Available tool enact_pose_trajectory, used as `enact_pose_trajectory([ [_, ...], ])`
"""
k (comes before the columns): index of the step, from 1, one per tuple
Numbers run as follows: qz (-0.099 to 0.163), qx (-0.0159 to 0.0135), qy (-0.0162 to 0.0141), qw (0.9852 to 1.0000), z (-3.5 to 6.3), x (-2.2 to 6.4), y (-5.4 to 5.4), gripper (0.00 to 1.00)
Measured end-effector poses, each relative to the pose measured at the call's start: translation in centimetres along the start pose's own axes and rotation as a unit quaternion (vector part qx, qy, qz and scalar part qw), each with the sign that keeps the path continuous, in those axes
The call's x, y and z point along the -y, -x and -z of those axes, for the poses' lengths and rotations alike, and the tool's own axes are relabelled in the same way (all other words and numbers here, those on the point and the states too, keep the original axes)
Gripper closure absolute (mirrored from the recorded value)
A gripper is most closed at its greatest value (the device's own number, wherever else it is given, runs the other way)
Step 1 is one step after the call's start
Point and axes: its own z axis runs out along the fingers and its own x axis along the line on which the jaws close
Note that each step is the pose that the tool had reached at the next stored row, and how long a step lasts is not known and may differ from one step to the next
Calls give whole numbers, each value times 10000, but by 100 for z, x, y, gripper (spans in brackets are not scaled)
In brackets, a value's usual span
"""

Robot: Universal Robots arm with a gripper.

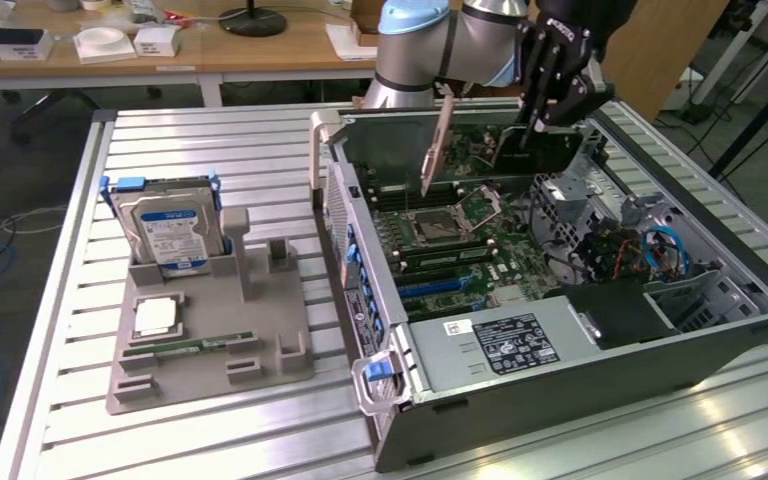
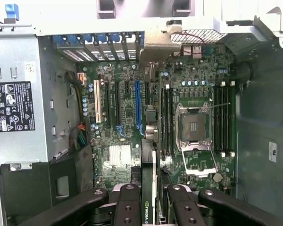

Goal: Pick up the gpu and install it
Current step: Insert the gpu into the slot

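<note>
Gripper (image 2: 150,183): pressed together on the gpu, with 1 set of fingers (image 2: 127,202) against each face of the card.
Gpu (image 2: 147,212): held on edge over the board (image 1: 478,250) inside the open case. Its labelled top edge faces the wrist camera.
Bracket (image 1: 434,145): pale metal, at the card end away from the gripper. It hangs near upright, toward the case wall that carries the blue clips.
Alignment: in the wrist view the card runs parallel to the expansion slots. It sits just beside the blue slot (image 2: 137,106), between that slot and the memory slots.
Seating: the card appears clear of the board. Contact along its lower edge cannot be confirmed from these views.
Socket (image 2: 194,125): square metal frame on the board, beside the card's line and apart from it.
Case (image 1: 558,400): lying on its side, open face up, on the slatted table (image 1: 224,150).
Holder (image 1: 211,370): grey, on the table at the exterior view's left of the case, well apart from the gripper.
Holder contents: 1 drive (image 1: 164,230) standing upright, 1 processor (image 1: 155,315) lying flat and 1 memory stick (image 1: 204,343) standing on its long edge.
</note>
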Motion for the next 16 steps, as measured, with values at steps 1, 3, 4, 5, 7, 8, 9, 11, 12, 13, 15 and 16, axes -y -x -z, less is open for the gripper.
enact_pose_trajectory([
  [1,26,0,0,10000,-12,-2,0,74],
  [3,96,1,1,10000,-30,-5,-1,74],
  [4,136,2,2,9999,-39,-7,-1,74],
  [5,176,3,2,9998,-46,-8,-2,74],
  [7,224,4,3,9997,-67,-10,-2,74],
  [8,230,4,3,9997,-75,-12,-2,74],
  [9,234,4,3,9997,-81,-12,-2,74],
  [11,243,5,2,9997,-96,-17,-3,74],
  [12,245,6,0,9997,-107,-25,-4,74],
  [13,245,4,0,9997,-117,-27,-4,74],
  [15,245,5,0,9997,-147,-31,-5,74],
  [16,245,5,0,9997,-165,-32,-6,74],
])
